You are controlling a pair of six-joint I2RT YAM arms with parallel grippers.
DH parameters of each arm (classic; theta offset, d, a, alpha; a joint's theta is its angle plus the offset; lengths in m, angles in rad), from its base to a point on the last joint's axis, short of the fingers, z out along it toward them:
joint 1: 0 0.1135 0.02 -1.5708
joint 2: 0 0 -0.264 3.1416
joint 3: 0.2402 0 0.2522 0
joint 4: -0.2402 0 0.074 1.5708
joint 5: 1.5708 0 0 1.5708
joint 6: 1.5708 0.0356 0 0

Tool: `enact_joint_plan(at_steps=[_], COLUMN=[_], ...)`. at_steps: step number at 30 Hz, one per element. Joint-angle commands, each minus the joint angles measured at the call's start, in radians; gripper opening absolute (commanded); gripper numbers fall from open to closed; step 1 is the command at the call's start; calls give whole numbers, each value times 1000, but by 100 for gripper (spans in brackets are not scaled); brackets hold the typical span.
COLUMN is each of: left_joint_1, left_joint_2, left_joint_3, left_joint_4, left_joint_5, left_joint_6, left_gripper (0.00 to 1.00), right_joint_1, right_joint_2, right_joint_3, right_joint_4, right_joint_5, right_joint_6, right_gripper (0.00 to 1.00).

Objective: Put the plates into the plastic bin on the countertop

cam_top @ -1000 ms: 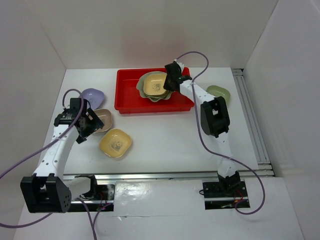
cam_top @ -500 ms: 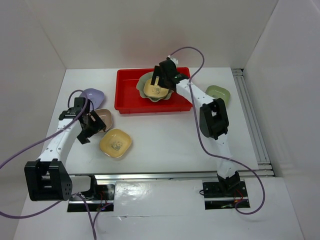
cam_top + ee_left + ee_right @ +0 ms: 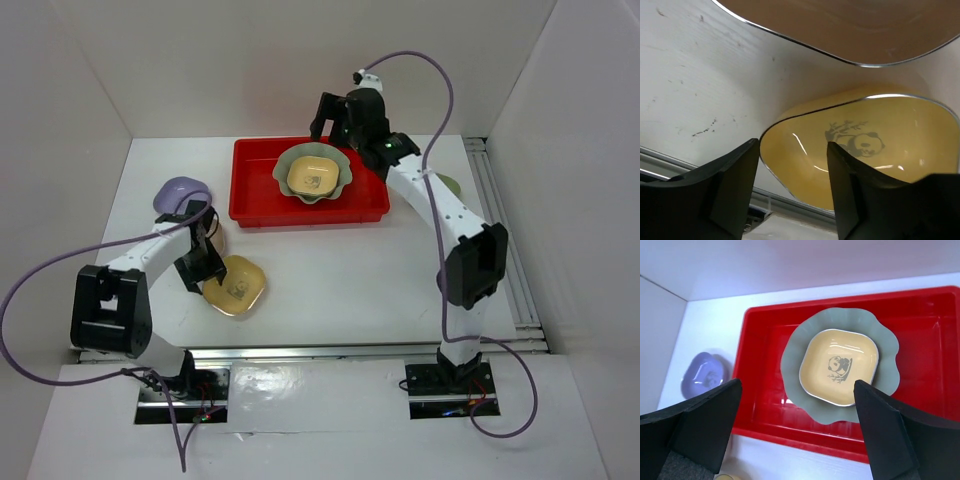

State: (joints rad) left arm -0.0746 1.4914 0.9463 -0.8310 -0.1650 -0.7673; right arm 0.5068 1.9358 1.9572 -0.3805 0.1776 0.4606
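Observation:
The red plastic bin [image 3: 255, 195] [image 3: 760, 390] stands at the back of the white countertop [image 3: 330, 270]. In it lies the large pale green scalloped plate [image 3: 288, 165] [image 3: 795, 350], and a yellow panda plate [image 3: 312, 176] [image 3: 840, 365] rests on that. My right gripper [image 3: 335, 118] [image 3: 797, 440] hovers open above the bin, holding nothing. A second yellow plate [image 3: 240, 288] [image 3: 875, 160] sits on the counter at front left. My left gripper [image 3: 207, 275] [image 3: 792, 150] straddles its near rim, one finger inside and one outside, with a gap still showing.
A tan-pink plate [image 3: 216, 240] [image 3: 840, 25] lies just beyond the left gripper, mostly behind that arm. A lavender plate [image 3: 180, 192] [image 3: 705, 375] sits left of the bin. A green plate [image 3: 448, 184] peeks out behind the right arm. White walls enclose the counter.
The right gripper let go of the yellow plate on the scalloped one, opened wide and rose back. The left gripper swung from the tan-pink plate onto the front yellow plate's rim, its jaws narrowing.

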Motion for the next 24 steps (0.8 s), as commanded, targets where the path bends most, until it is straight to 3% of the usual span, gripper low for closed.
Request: enact_joint_plan(at_steps=[1,7,15,17,19,20,24], left_joint_1=[-42,-51,-99,-99,-99,-111,-166], left_joint_2=[32,63,24,49,87,98,96], left_joint_3=[8,-37,-55,-67,-81,-95,-106], left_joint_4=[-20,-20,-13,9,27,27,36], left_joint_5=[-37,-57,-103,-94,-85,-85,-105], left_joint_6=[-46,-102,-139,-139,-152,-164,-187], left_gripper=[63,59,59,38,25,9,0], right_joint_1=[10,-8,-80,-80,-90,-90,-90], right_joint_2=[-127,-254,-285,-314,-314,-323,-324], right_joint_3=[-82,-181,-242,-268,-279,-279,-256], right_joint_4=[93,138,144,166,175,175,152], right_joint_5=[-32,-61,-105,-128,-128,-128,-128], right_joint_6=[-30,-39,-59,-50,-50,-50,-50], right_gripper=[100,100,100,100,100,100,100])
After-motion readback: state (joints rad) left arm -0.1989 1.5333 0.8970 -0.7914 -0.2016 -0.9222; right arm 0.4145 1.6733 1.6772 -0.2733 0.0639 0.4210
